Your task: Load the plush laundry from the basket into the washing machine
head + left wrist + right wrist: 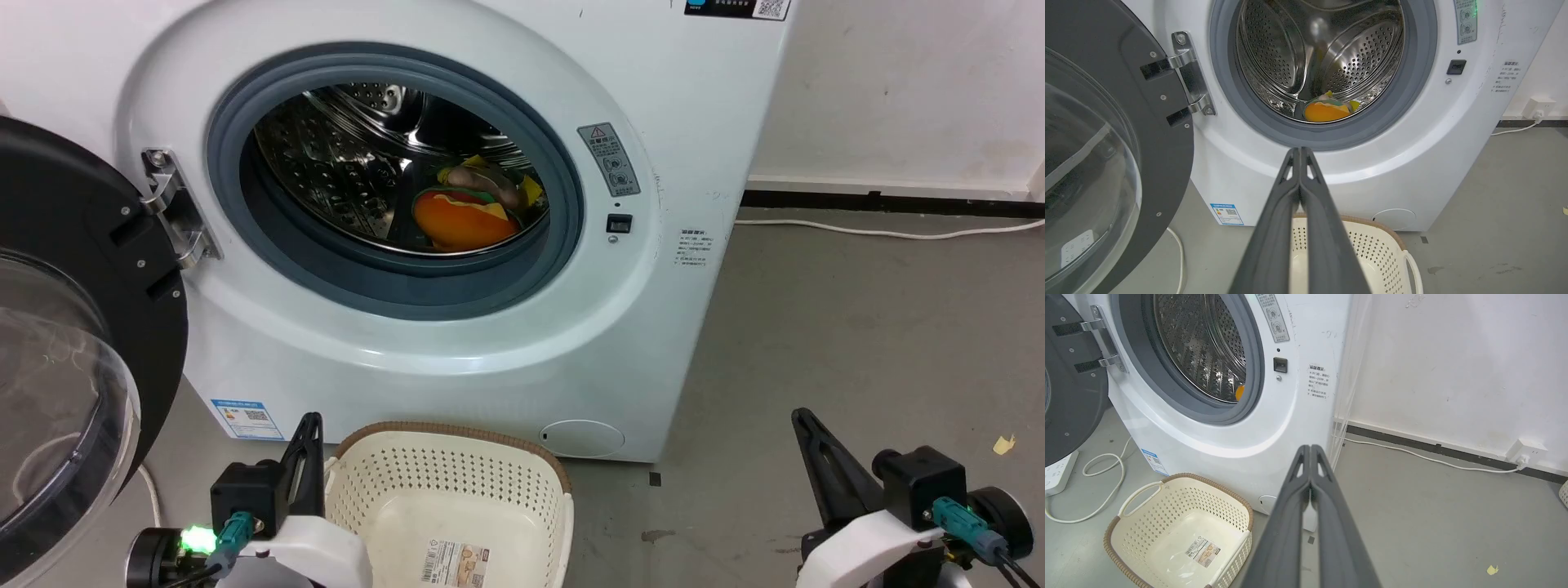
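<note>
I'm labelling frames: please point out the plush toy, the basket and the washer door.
plush toy [461, 222]: head view, on its orange burger body.
basket [441, 474]: head view, on its perforated far wall.
washer door [1167, 171]: left wrist view, on its black rim.

Orange plush laundry [461, 222], cream perforated basket [445, 472], white grey-ringed washing machine [490, 347]
</note>
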Motion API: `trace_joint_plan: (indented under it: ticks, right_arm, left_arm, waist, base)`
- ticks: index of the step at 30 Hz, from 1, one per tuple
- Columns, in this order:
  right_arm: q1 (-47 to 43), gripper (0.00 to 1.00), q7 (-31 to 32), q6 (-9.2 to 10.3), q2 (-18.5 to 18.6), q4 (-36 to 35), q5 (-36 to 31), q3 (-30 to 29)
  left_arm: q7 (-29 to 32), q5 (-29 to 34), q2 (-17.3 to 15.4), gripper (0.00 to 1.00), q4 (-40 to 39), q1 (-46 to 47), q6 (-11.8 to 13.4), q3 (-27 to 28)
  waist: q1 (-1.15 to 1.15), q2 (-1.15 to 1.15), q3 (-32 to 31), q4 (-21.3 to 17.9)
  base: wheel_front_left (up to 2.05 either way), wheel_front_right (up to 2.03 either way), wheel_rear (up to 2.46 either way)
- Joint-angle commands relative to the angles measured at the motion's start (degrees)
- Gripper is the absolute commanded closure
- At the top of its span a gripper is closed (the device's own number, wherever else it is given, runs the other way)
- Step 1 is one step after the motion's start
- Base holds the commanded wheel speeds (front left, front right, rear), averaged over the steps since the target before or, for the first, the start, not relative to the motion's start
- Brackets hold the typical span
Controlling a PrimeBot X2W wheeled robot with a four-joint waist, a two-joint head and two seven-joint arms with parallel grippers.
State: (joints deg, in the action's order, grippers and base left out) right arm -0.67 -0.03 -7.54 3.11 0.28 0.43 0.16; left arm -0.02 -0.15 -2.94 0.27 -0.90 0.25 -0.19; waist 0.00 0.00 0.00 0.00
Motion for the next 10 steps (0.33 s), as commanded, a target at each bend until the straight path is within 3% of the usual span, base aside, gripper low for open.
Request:
trace_joint_plan:
  ticks: [1,10]
  right_arm:
    - [0.67,1.00,0.03,0.05,-0.24,-0.28,-0.43,-0.16]
    - [0.67,1.00,0.03,0.05,-0.24,-0.28,-0.43,-0.16]
  left_arm:
    - [0.02,0.15,0.06,1.00,-0.27,0.90,-0.25,0.19]
    - [0.02,0.15,0.06,1.00,-0.27,0.90,-0.25,0.19]
  waist:
    - [0.00,0.00,0.00,0.00]
    - [0.00,0.00,0.00,0.00]
  base:
    - [0.00,0.00,0.00]
    - [0.00,0.00,0.00]
